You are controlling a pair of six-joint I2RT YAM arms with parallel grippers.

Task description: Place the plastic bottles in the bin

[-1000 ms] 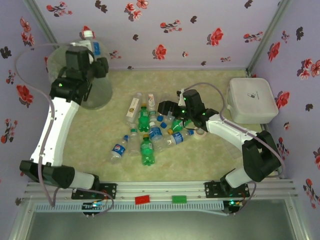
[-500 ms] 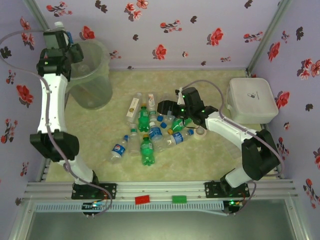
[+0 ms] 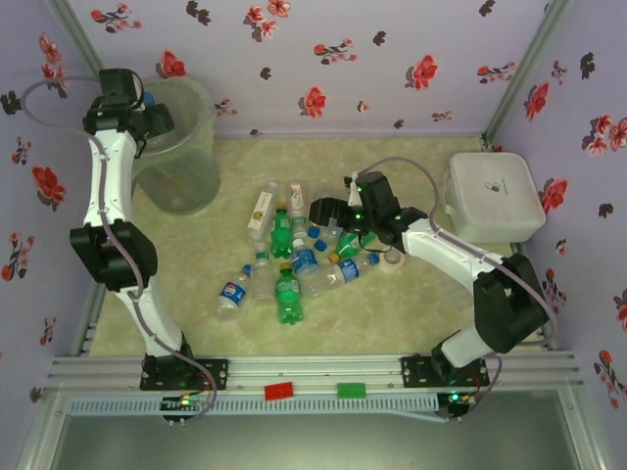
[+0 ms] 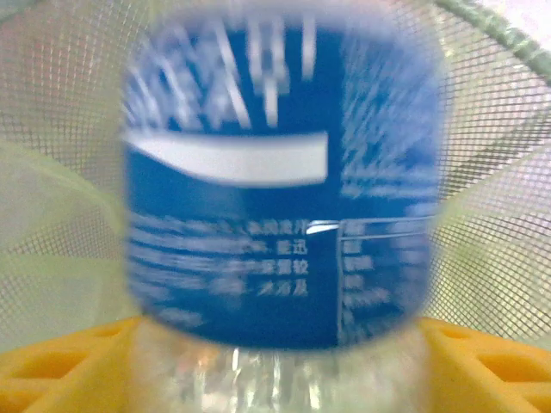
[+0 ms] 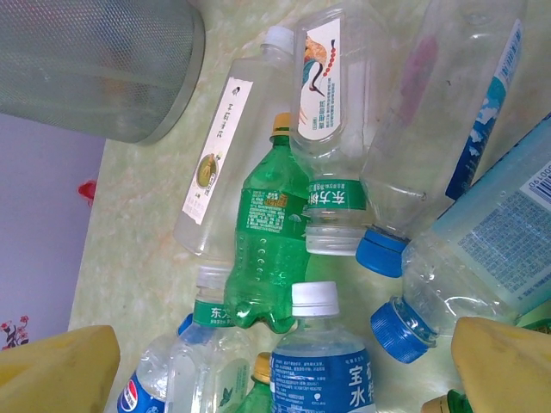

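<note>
Left hand (image 3: 149,110) hangs over the mouth of the bin (image 3: 191,171) at the far left corner of the bench (image 3: 421,323), a blue-labelled bottle (image 4: 275,215) (badly blurred) between its yellow fingers (image 4: 60,370); whether they clamp it I cannot tell. Right hand (image 3: 328,211) hovers, spread wide, above the other bottles (image 3: 292,264), which lie heaped mid-bench, well apart from the bin. To the far right sits a white box (image 3: 493,196).
</note>
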